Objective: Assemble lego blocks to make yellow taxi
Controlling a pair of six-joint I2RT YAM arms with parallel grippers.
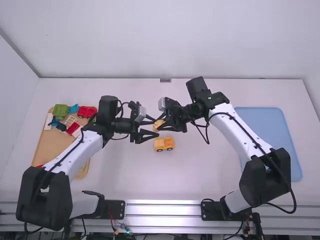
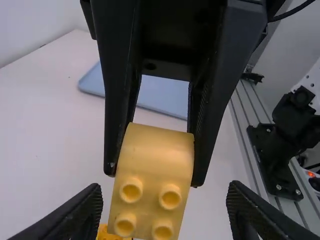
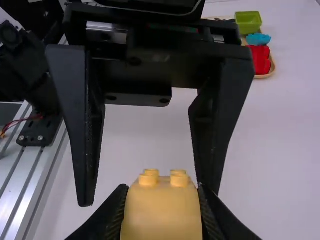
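Right gripper: clamped on the yellow block, its fingers pressed to two opposite sides. Block held clear of the table, just off the left gripper's tips. Left fingers stood wide apart, facing the right gripper, bare space showing on either side of the block.

Key relation: block's long axis ran roughly across the line of the right fingers' squeeze; its studs faced the left gripper, not the ceiling. Handover seemed the likely step; the left fingers would have needed to come a little further around the free end, then close. Risk judged: a nudge tilting the block.

Outward: wheeled yellow car upright on the table, near both grippers, on the arm-base side. Wooden tray beyond the left arm.
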